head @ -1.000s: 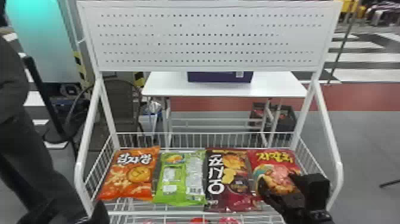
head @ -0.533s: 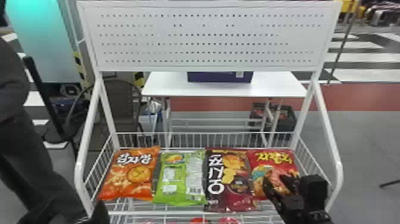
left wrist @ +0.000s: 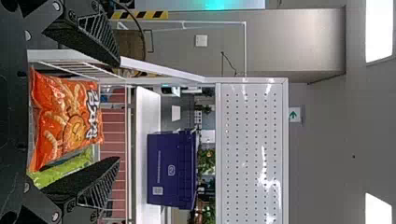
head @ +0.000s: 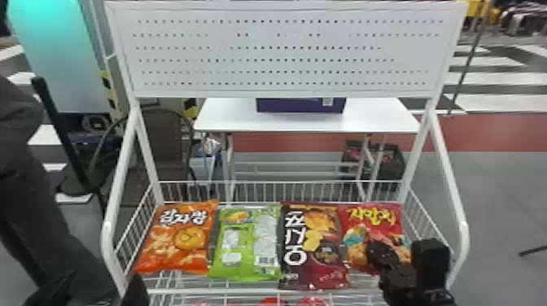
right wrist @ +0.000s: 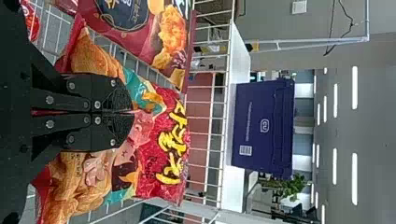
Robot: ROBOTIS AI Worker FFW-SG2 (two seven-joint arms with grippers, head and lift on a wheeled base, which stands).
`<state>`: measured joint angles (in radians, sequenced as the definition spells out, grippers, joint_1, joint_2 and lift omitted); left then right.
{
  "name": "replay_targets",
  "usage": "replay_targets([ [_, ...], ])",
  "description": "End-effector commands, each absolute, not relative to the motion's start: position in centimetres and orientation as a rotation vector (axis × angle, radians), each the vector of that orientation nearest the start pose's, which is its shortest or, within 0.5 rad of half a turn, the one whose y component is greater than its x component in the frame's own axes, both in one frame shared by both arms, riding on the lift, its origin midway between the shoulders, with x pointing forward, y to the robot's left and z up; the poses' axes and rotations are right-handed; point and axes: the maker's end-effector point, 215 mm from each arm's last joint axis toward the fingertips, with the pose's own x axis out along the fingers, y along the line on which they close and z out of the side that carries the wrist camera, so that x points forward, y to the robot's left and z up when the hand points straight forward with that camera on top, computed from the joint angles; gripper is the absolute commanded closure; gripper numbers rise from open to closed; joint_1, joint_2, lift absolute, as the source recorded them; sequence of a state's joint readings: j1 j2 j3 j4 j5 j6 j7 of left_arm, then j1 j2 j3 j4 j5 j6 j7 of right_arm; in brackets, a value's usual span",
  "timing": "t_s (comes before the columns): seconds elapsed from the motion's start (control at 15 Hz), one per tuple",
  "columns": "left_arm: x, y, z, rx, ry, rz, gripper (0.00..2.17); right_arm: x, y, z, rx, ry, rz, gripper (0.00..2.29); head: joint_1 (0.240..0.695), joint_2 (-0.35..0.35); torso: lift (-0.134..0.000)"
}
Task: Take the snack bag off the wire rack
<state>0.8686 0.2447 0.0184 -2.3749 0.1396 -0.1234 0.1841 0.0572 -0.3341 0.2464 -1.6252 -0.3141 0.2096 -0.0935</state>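
My right gripper (head: 378, 253) is over the lower middle of the red snack bag (head: 372, 228) at the right end of the wire rack (head: 281, 291). In the right wrist view, the fingers of this gripper (right wrist: 131, 112) are together on the red bag (right wrist: 161, 140), its film creased and pinched around them. My left gripper (head: 101, 285) is low at the rack's front left. The left wrist view has that gripper (left wrist: 117, 112) open, nothing between its fingertips, the orange bag (left wrist: 65, 121) beyond.
Beside the red bag lies a maroon bag (head: 313, 248), then a green bag (head: 246, 244) and an orange bag (head: 179, 240). White side rails (head: 449, 183) and a perforated panel (head: 281, 49) frame the rack. A white table (head: 228, 118) with a purple box (head: 301, 105) stands behind.
My right gripper's fingers have come together on the red bag, bunching its front. The left arm and the other bags look unmoved.
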Motion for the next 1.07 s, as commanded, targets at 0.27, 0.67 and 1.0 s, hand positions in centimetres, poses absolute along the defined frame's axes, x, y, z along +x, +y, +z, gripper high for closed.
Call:
replay_targets([
  [0.27,35.5,25.7,-26.4,0.024,-0.052,0.019,0.19,53.3,-20.6,-36.9,-0.034,0.161,0.170,2.11,0.499,0.000,0.000],
  [0.67,35.6,25.7,-26.3,0.022,-0.056,0.018,0.19,46.6,-20.9,-28.4,-0.008,0.002,0.207,2.11,0.499,0.000,0.000],
  [1.0,35.6,25.9,-26.1,0.026,-0.059,0.016,0.19,41.2,-22.9,-25.6,-0.022,-0.050,0.213,2.11,0.499,0.000,0.000],
])
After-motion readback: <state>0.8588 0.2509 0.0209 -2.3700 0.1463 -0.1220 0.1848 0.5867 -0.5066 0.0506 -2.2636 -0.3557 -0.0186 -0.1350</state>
